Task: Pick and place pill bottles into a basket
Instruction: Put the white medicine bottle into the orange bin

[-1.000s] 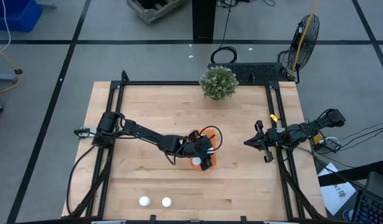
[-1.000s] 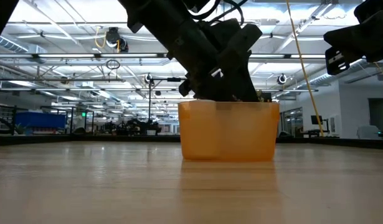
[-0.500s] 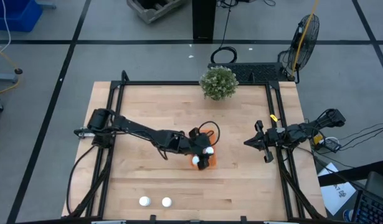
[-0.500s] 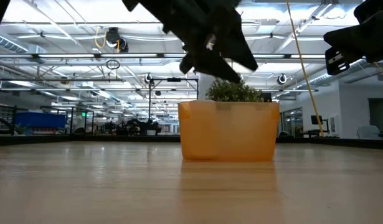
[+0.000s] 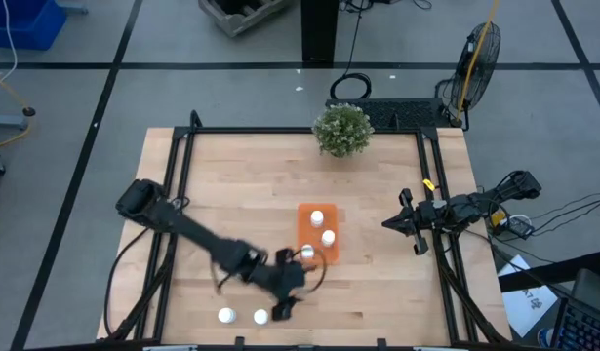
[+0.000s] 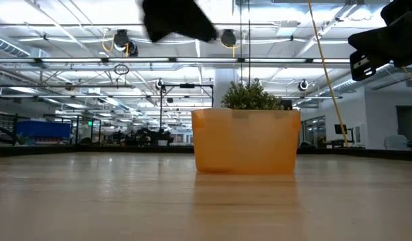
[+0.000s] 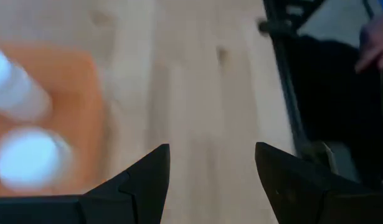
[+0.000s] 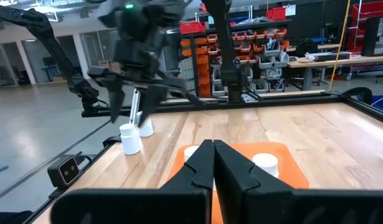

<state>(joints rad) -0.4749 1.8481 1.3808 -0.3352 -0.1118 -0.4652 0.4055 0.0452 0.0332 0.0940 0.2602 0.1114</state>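
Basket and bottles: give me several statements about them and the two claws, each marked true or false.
1. The basket is empty. False: white pill bottles stand in it.
2. Two pill bottles stand on the bare table, outside the basket. True.
3. The left claw is shut on a bottle. False: it is open and holds nothing.
4. The right claw is shut, its fingers pressed together. True.
5. The potted plant stands in the basket. False: it stands apart from it, at the table's far edge.
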